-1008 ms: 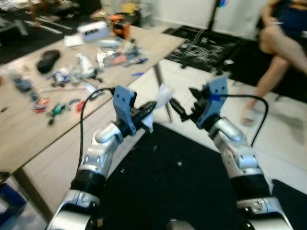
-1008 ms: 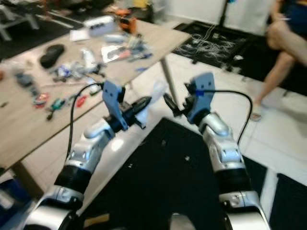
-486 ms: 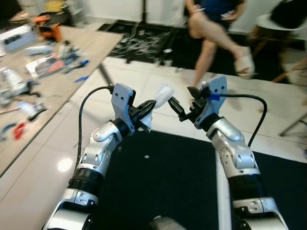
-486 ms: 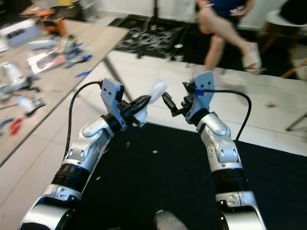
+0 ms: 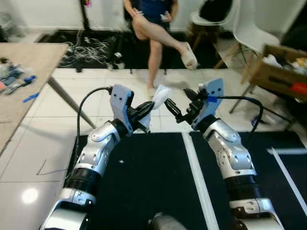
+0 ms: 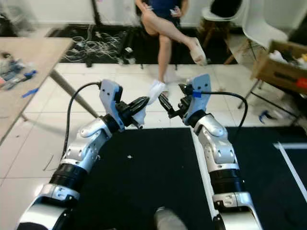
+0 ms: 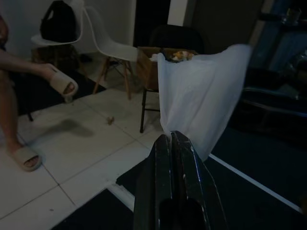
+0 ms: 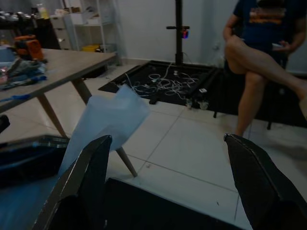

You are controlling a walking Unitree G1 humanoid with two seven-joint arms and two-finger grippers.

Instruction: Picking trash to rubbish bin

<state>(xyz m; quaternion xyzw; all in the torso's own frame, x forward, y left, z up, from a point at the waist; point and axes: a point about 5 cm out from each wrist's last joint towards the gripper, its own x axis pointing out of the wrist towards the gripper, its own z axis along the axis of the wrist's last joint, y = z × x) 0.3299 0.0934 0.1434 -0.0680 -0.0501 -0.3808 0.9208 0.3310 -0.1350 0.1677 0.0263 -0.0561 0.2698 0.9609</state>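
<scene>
Left gripper fingers pinch a white tissue; right gripper, just beside the tissue, gapes wide, empty. Cardboard box holds clutter.

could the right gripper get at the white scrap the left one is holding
Probably yes. The right gripper is open and sits right beside the white scrap, which sticks out past the left gripper's shut fingers with nothing between.

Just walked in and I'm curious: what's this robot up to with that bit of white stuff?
The left gripper is shut on a scrap of white paper, held up in front of the robot. The right gripper is open beside it, holding nothing. A person sits on a chair beyond, and a cardboard box with odds and ends in it sits to the right.
</scene>
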